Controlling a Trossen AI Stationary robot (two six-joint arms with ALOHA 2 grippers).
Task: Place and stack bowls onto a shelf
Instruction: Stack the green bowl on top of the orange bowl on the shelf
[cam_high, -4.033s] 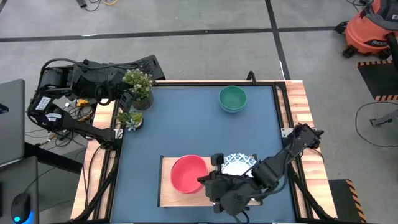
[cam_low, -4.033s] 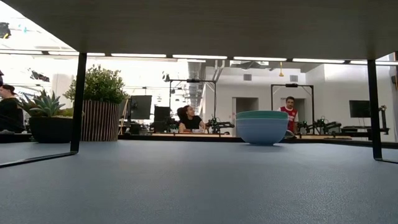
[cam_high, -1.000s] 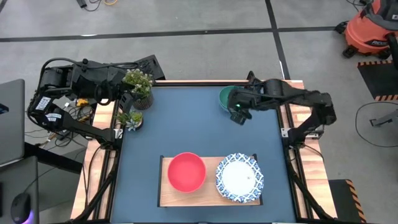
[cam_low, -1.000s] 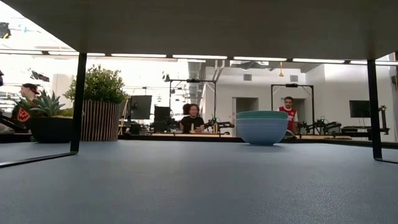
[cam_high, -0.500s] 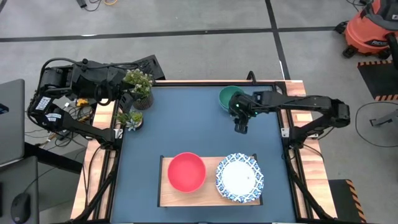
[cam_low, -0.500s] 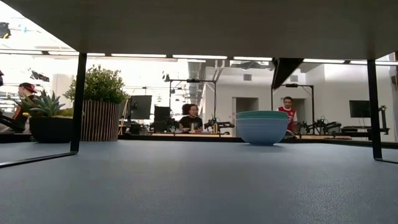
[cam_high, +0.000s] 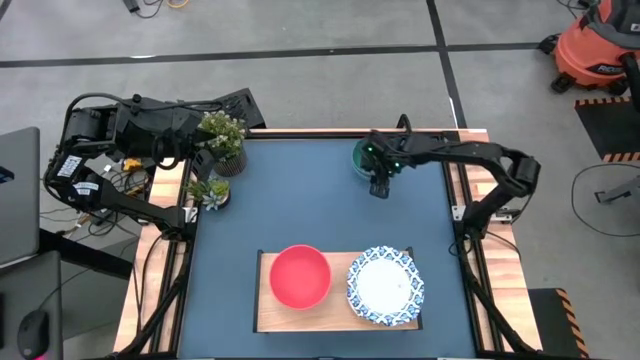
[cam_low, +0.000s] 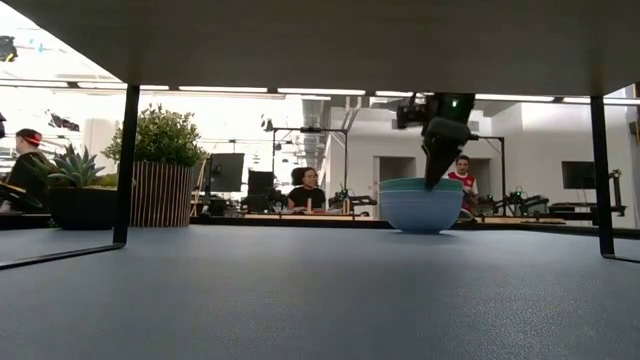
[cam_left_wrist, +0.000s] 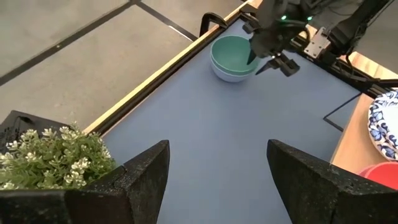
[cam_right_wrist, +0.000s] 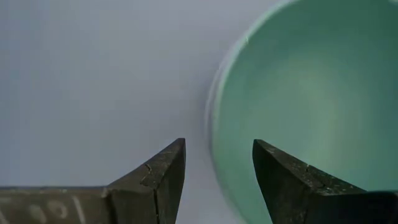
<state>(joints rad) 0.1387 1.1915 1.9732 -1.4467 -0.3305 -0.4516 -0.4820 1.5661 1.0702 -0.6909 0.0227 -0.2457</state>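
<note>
A green bowl sits nested in a pale blue bowl at the far right of the blue table. My right gripper points down over the green bowl's near rim, open. One finger stands outside the rim and one finger over the inside; I cannot tell if either touches. The wooden shelf lies near the front edge, with a pink-red bowl and a blue-patterned white plate side by side on it. My left gripper waits open by the plants at the far left.
Two potted plants stand at the table's far left corner. Bare blue table lies between the stacked bowls and the shelf. Shelf legs frame the low view, and people sit in the room behind.
My right gripper has come down and a long way toward the far edge, onto the near rim of the green bowl, entering the low view from above. Its fingers now straddle that rim. The bowls have not moved.
</note>
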